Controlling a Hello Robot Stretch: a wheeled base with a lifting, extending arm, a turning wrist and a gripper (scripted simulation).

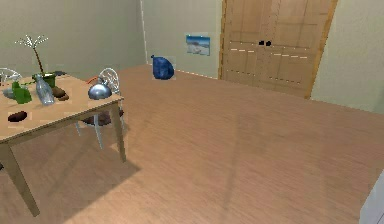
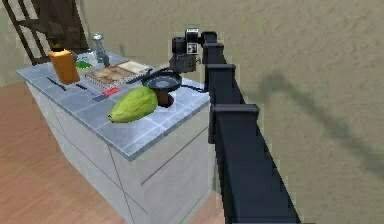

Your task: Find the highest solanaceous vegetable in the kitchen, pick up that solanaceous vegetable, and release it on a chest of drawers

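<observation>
Small brown round thing [image 2: 166,98] seen on tiled counter [image 2: 168,128], just at 6 o'clock of dark pan [image 2: 164,78]. Large green fruit [image 2: 133,105] lies at its 8 o'clock. Gripper [image 2: 180,50] seen at pan's 1 o'clock; grip state and any load cannot be told. Orange jar [image 2: 64,66] set toward counter's 10 o'clock end.
</observation>
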